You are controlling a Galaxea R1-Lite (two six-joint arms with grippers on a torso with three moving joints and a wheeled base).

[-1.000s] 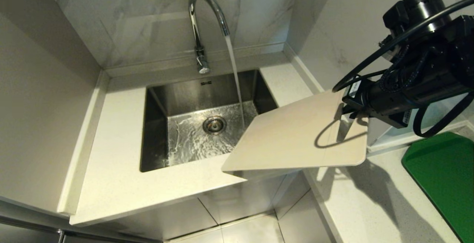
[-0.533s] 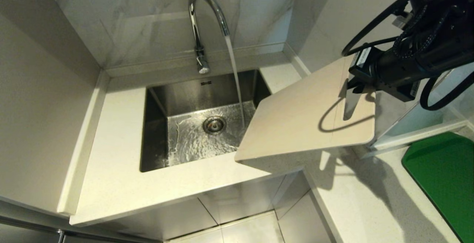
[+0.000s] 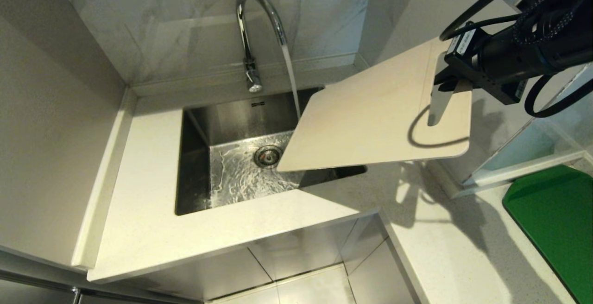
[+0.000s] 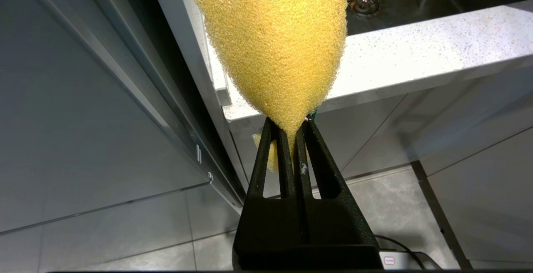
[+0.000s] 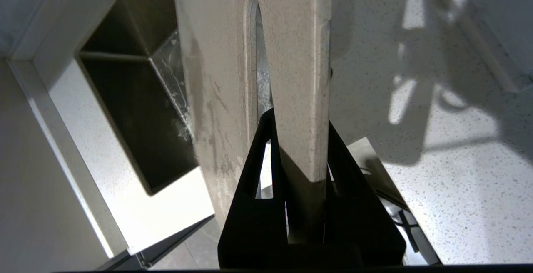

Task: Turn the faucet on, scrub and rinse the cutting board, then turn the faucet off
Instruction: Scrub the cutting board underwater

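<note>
cream cutting board [image 3: 370,123], chrome faucet [image 3: 252,26], yellow sponge [image 4: 275,35], green mat [image 3: 556,220] — white speckled counter [image 3: 153,220], grey-veined marble wall [image 3: 185,16].

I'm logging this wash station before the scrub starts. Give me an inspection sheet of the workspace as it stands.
Surface: pale speckled countertop around a steel sink; sink floor wet.
Job's things: faucet running into the sink; cutting board held tilted in the air, lower corner over the sink, beside the stream.
Clutter: green mat on the counter at right.
Grippers: right gripper shut on the cutting board's slot-handle end; left gripper shut on a yellow sponge, above counter level.
Cables: black cable looping along the right arm.
Surroundings: marble wall, tiled floor.
</note>
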